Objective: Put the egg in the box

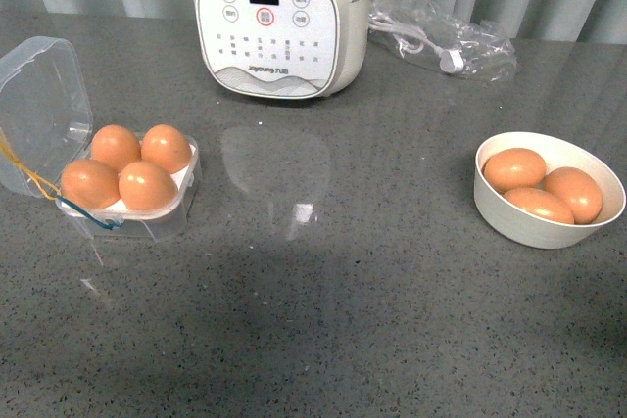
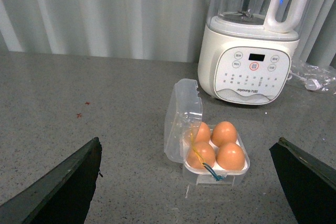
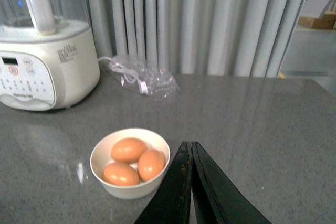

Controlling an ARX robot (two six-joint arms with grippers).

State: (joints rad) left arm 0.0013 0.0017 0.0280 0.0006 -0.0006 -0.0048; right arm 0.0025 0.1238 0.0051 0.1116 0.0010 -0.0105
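Four eggs (image 1: pixel 147 186) fill the box (image 1: pixel 147 229) at nine o'clock on the bench (image 1: pixel 323 320). The left claw (image 2: pixel 187 141) is released, only its tips showing. The right claw (image 3: pixel 190 145) is clenched. The blender (image 1: pixel 279 17) at twelve o'clock is cut off.

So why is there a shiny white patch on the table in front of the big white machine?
Front view: the glossy grey speckled countertop mirrors the white plastic blender base, with a bright glint just nearer the camera. Right wrist view: a similar glint shows beside the round white bowl.
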